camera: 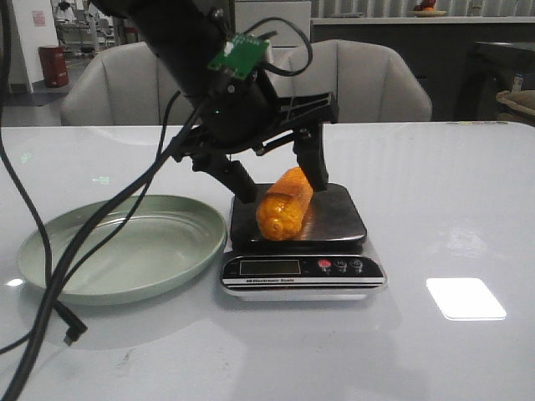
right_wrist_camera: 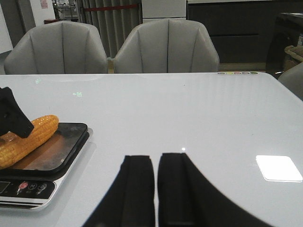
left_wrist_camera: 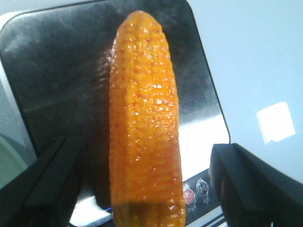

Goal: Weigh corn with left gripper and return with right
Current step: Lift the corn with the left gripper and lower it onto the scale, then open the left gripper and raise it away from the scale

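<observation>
An orange-yellow corn (camera: 285, 204) lies lengthwise on the black platform of a kitchen scale (camera: 334, 221) at the middle of the white bench (camera: 435, 192), its blunt near end pointing toward the scale's buttons and blank display. The left claw (camera: 281, 187) hangs over the cob with its two black fingers spread wide, one on either side; in the left wrist view clear gaps of platform show between each finger (left_wrist_camera: 45, 182) and the kernels, so it grips nothing. The right claw (right_wrist_camera: 155, 189) waits well apart over bare bench, its fingers drawn nearly together with only a thin slit between them, and it holds nothing. A pale green plate (camera: 50, 242) sits just beside the scale, empty, and looks the likely place for the cob to go back to. The weighing step appears to be in hand, with the return not yet begun. The cob looks stiff and fairly light, but its glossy, bumpy kernels and round body suggest it may roll or slip under a shallow pinch. The surest hold is probably across the thick middle, fingers square to its length, rather than at either tapering end. Grey chairs (camera: 368, 79) stand behind the bench.
</observation>
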